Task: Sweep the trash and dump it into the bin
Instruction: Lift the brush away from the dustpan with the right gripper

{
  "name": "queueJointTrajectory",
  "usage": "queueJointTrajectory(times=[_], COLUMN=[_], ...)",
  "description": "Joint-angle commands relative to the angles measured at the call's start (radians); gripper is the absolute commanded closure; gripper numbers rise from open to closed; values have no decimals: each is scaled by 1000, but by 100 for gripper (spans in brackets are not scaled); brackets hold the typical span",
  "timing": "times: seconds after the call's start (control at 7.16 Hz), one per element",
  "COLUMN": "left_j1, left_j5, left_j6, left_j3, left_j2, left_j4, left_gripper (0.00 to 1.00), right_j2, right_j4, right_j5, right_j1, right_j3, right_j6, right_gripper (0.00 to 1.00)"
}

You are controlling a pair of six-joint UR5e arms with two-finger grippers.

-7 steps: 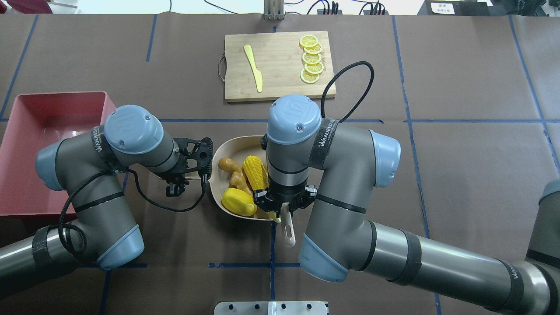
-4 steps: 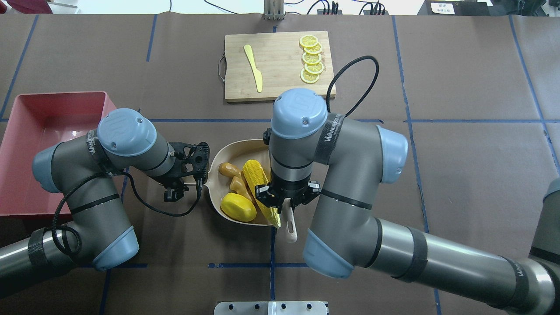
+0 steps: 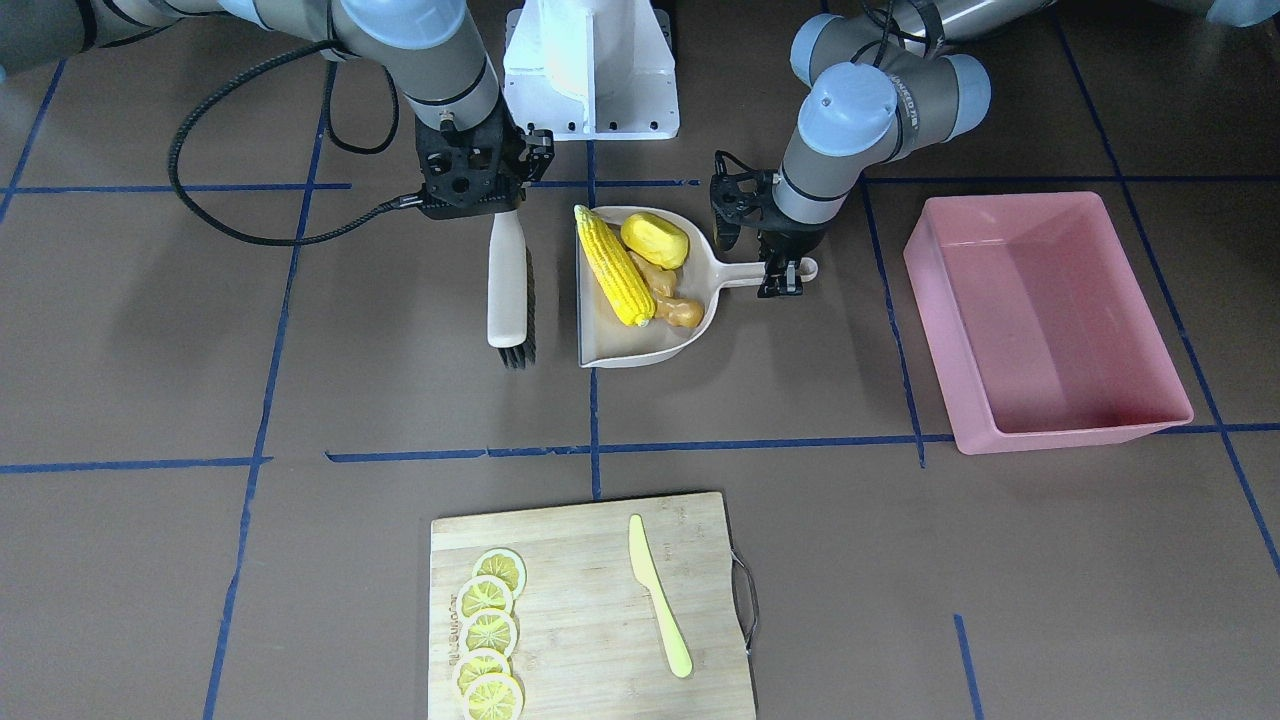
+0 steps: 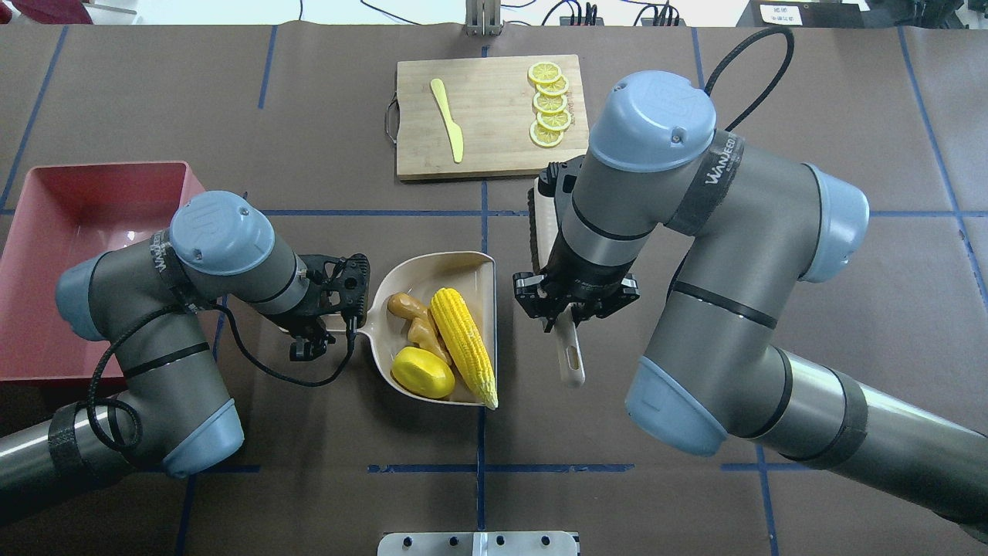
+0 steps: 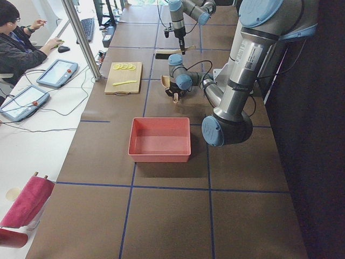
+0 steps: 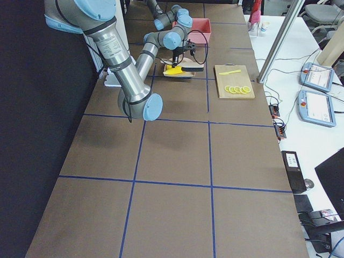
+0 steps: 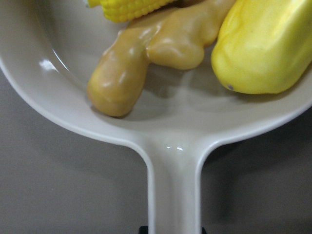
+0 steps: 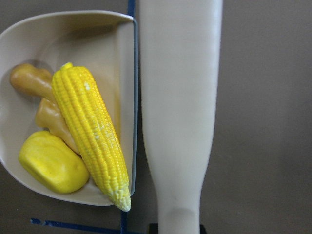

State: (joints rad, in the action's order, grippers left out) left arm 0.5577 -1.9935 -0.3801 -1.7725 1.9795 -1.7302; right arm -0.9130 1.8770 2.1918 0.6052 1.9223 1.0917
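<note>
The pink bin [image 3: 1050, 330] sits mid-table on the robot's left, well apart from the beige dustpan [image 3: 640, 346], whose handle the left hand [image 3: 782, 278] clamps. The right hand [image 3: 495, 205] grips the brush [image 3: 507, 290] just beside it. And the corn cob [image 3: 618, 268], ginger root [image 3: 675, 306] and potato piece [image 3: 655, 240] lie in the dustpan.

pink bin [image 5: 159, 139] lying mid-table; near arm [image 5: 242, 59] reaching past it to dustpan [image 5: 164, 81]; far arm [image 5: 180, 8] hanging over brush [image 5: 168, 53]; operator [image 5: 19, 40] sitting at side desk.
</note>
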Motion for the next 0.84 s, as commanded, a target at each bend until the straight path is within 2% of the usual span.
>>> queueJointTrajectory(times=[0.0, 0.7], left_j1=[11, 54], left_j5=[-60, -114], left_j6=[10, 73], left_j3=[-1, -8], left_j2=[-1, -1], left_j4=[-23, -85], left_gripper=[100, 100], right_j2=[-15, -30], right_j4=[7, 7], right_j5=[2, 2], right_j1=[30, 45], right_j3=[14, 26], right_j6=[-3, -3], right_gripper=[100, 100])
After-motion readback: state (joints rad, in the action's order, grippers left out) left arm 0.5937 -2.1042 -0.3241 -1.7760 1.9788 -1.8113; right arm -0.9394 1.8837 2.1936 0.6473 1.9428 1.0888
